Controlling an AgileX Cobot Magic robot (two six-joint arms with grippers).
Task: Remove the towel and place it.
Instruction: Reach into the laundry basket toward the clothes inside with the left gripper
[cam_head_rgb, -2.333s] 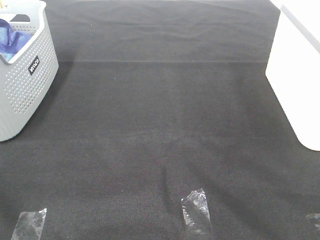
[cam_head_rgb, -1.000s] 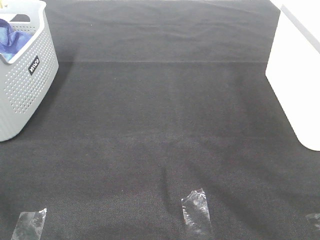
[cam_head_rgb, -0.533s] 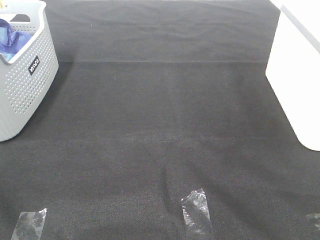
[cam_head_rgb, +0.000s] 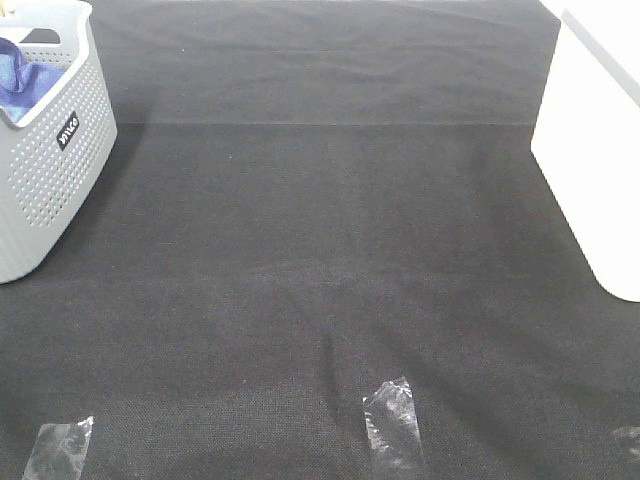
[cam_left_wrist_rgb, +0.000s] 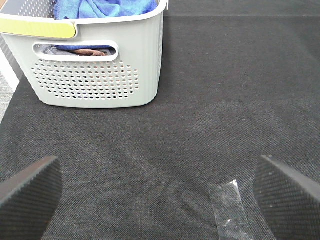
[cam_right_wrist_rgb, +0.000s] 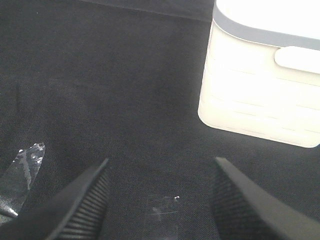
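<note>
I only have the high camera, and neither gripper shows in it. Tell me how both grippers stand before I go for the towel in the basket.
Observer: The left gripper is wide open, with nothing between its jaws. It is over the black mat, facing the grey basket.
Operator: Look through the basket's side.
Observer: Through its handle slot, something brown lies under the blue towel.
Operator: Now the right side.
Observer: The right gripper is open and empty, facing the white bin.
</note>
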